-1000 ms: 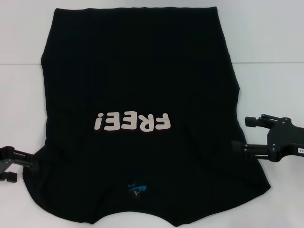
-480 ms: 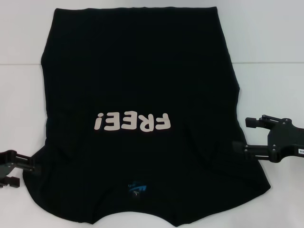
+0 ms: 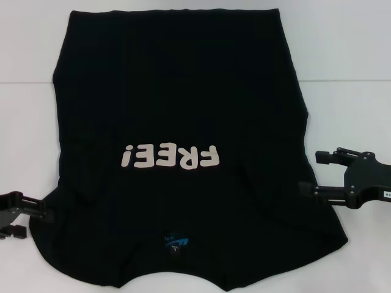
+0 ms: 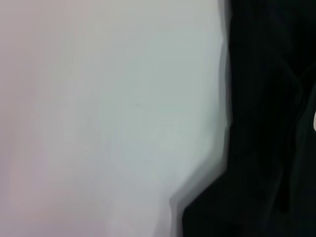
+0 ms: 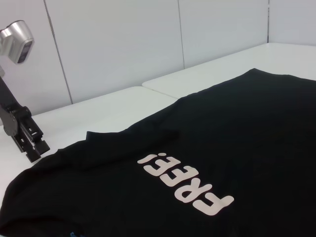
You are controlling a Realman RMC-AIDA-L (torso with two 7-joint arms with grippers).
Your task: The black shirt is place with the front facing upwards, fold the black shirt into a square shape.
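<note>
Shirt-folding at its opening step: black shirt (image 3: 177, 146) lies flat, lettering up, on the white counter (image 3: 348, 55), left hand (image 3: 27, 215) and right hand (image 3: 317, 173) spread at its sleeves, each needing a pinch next.

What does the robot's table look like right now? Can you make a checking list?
Surface: white table, with a seam across it.
Job's things: black shirt lies flat, unfolded, front up; white FREE! lettering and blue neck label show.
Clutter: nothing seen.
Grippers: left gripper at the shirt's near left sleeve edge; right gripper open at the near right sleeve edge.
Cables: nothing seen.
Surroundings: white wall panels behind the table.
</note>
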